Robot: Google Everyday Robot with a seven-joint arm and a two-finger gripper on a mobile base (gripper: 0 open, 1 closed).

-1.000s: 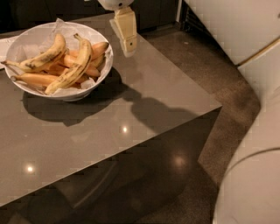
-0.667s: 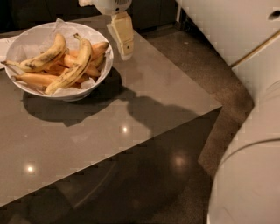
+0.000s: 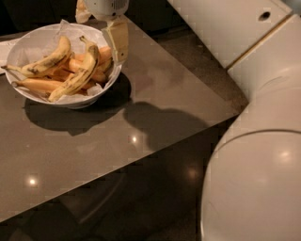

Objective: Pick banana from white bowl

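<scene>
Hand hangs over the white bowl's rim on the surface; grip state: open. Banana lies just left of the hand.

No legible text; claw over white bowl

A: What colour is the arm?
B: White and glossy. The near shell is big and rounded, with small glints of light on it.
A: And further up?
B: A flatter white link with one dark round hole — a thin tan seam runs between segments.
A: The gripper?
B: The gripper is at the top of the view, left of centre — cream and blunt, under a pale rounded wrist.
</scene>
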